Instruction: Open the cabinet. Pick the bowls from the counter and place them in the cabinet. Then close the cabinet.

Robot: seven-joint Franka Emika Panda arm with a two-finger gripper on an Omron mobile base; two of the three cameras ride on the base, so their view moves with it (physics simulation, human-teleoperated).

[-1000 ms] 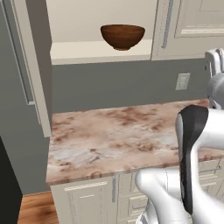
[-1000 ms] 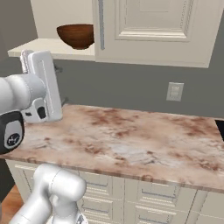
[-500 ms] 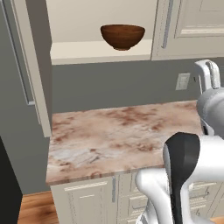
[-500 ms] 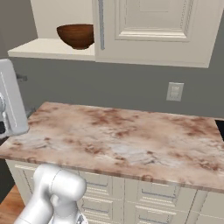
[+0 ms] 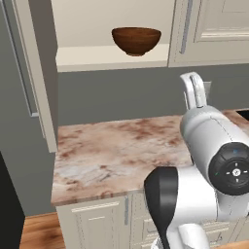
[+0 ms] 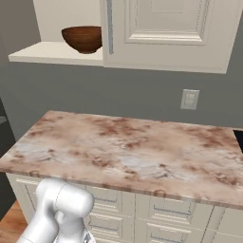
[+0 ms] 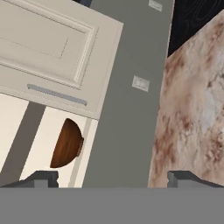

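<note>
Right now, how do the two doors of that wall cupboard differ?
The left door is swung open, edge toward us, baring the shelf with the brown bowl. The right door is shut flat, panel facing out. The left door's handle looks longer than the right's. Both are cream with slim grey bar handles.

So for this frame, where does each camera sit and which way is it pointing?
Left base view: behind the arm to its left, facing the open cream wall cabinet, where the glossy reddish-brown wooden bowl sits; white arm at lower right.
Right base view: behind the arm to its right, over the pinkish-brown marbled stone counter; white arm at lower left.
Hand view: on the hand, rolled sideways, facing the grey wall; open dark fingertips at bottom.
All three share the bowl, cabinet and counter.
</note>
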